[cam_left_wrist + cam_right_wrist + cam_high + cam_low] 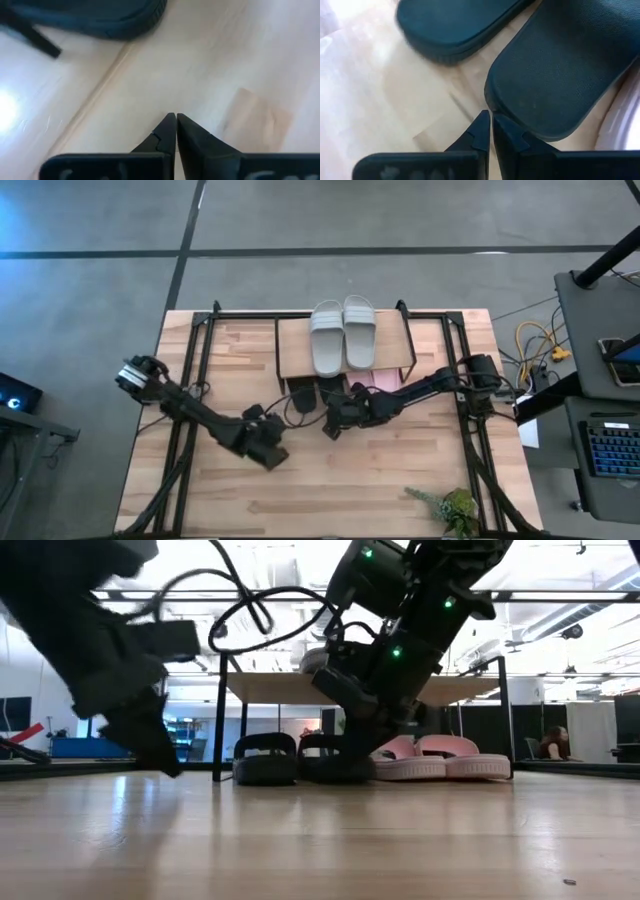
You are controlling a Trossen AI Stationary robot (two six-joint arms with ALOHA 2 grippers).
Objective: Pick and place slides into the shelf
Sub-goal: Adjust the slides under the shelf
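Now both grippers sit low over the table [400, 490] with their jaws pressed together and holding nothing. The right gripper [490, 120] has its closed tips right at the heel edge of one black slide [565, 70], seemingly touching it, while the other black slide [455, 25] lies just beyond the tips, a little to one side. The left gripper [176, 120] points at bare wood; only a dark rounded edge shows well beyond its tips. From the low view, the black pair [300, 760] stands under the shelf [270, 688] beside the pink pair [440, 755]. From above, the pale grey-green pair [343, 332] rests on the shelf's plank top.
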